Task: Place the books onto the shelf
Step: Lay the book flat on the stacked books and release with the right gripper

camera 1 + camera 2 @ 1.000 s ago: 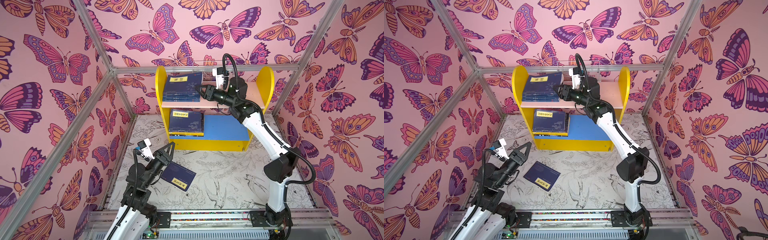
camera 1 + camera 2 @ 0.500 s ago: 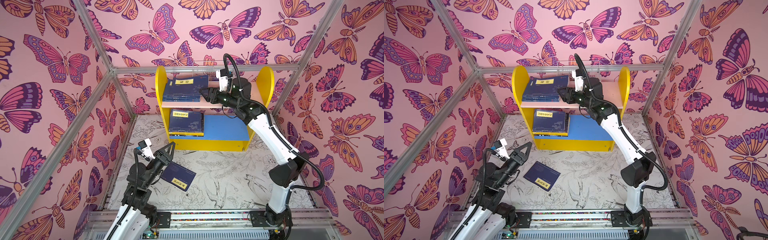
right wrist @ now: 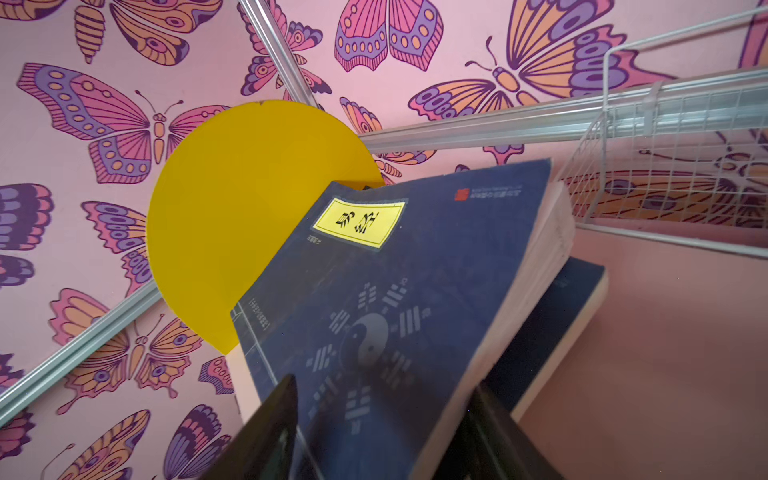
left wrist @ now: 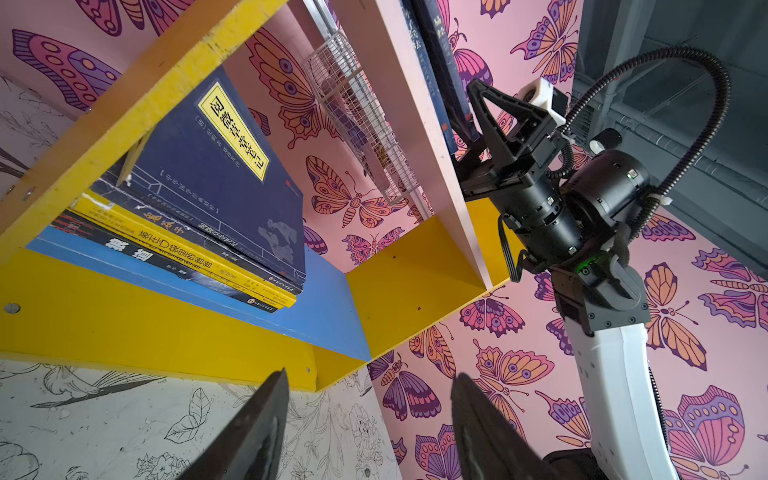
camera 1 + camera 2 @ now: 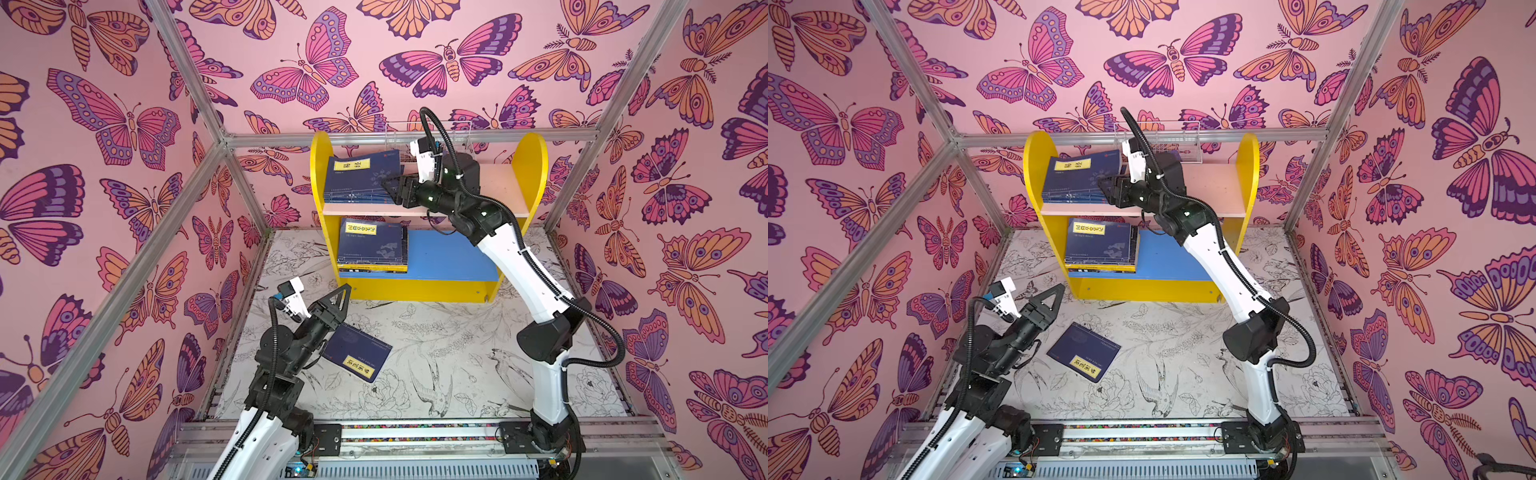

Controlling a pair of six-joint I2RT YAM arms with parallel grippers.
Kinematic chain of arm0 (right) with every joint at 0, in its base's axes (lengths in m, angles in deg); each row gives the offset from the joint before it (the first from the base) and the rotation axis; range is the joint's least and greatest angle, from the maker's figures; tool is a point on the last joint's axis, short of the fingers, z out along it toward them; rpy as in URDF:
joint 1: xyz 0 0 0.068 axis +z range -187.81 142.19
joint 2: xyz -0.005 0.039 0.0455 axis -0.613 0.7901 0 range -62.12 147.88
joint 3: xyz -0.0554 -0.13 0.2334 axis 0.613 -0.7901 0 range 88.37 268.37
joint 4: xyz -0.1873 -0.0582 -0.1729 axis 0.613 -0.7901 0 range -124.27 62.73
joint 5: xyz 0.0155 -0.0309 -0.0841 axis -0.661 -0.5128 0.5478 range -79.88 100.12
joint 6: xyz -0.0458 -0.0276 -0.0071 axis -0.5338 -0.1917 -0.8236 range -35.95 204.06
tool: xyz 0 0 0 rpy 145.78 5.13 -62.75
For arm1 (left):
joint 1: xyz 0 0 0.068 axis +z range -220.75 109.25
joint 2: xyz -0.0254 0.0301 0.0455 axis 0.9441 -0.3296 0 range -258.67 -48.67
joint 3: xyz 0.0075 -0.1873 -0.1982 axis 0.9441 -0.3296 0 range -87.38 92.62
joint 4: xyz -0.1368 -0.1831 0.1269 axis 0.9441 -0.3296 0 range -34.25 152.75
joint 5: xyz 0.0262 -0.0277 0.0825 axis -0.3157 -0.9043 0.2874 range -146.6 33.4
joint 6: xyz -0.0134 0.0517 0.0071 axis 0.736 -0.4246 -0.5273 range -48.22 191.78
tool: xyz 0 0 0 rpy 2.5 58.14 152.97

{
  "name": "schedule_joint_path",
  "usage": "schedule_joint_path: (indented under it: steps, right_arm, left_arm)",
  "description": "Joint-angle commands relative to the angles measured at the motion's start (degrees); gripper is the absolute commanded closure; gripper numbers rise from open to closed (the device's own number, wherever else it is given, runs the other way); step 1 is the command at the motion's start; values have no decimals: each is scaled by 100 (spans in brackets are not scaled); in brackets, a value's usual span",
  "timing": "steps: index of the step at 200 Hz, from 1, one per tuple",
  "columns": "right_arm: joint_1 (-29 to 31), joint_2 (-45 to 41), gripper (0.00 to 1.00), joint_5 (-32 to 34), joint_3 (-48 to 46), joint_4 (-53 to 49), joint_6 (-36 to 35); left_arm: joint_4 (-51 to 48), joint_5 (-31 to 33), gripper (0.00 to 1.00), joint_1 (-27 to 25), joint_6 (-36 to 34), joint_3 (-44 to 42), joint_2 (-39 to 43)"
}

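Right claw (image 5: 392, 189) parted astride tilted navy book (image 3: 399, 299), yellow-labelled, yin-yang cover; grip unclear.

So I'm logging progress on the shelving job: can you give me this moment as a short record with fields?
upper board: stack of navy books, top one askew
lower board: second stack, navy on top
floor: one navy book still to shelve
left gripper: open, empty, above the floor book
right gripper: jaws apart around the top book's corner on the upper stack
shelf: right half of both boards bare
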Motion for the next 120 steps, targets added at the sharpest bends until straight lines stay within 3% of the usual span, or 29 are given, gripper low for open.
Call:
schedule_joint_path:
  steps: [1, 27, 72, 97, 120]
  right_arm:
    - [153, 40, 33, 713, 25, -644, -167]
    - [256, -39, 27, 1346, 71, -788, -376]
    - [539, -218, 15, 2511, 114, -926, -1343]
    - [603, -215, 11, 2591, 213, -1039, -1692]
    - [586, -341, 12, 2275, 139, -1089, -1807]
  left_arm:
    - [165, -74, 36, -10, 22, -110, 58]
    - [168, -74, 36, -10, 38, -113, 66]
    - [173, -94, 36, -10, 40, -81, 50]
    - [172, -103, 36, -13, 33, -39, -2]
    - [165, -217, 36, -10, -113, 145, -124]
